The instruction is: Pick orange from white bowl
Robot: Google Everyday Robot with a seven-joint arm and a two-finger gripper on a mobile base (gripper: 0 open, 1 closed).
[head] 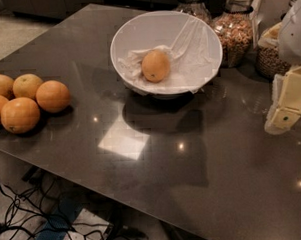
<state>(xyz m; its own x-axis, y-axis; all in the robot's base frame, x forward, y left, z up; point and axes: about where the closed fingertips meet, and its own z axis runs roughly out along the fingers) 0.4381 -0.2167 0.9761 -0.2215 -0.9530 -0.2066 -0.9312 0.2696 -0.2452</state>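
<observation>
The gripper (286,105) is hanging at the right edge of the view, high over the table (192,170) and well to the right of the bowl (146,28). Its pale yellow body is pointing down and slightly left, with the white arm (294,28) reaching in above it from the top right corner. I cannot tell whether the gripper is spread or pressed together, and it is gripping nothing that shows.

The orange (155,65) is sitting inside the bowl, left of center on the crumpled paper (193,45) lining it. It is lying well apart from the gripper.

The bowl is standing toward the far side of the dark table. Glass jars (234,31) of grains are standing just behind and to its right. A cluster of deeper-colored oranges (27,100) is resting on the table's left edge, well apart from the bowl. Black cables (24,217) are trailing on the floor below the near edge.
</observation>
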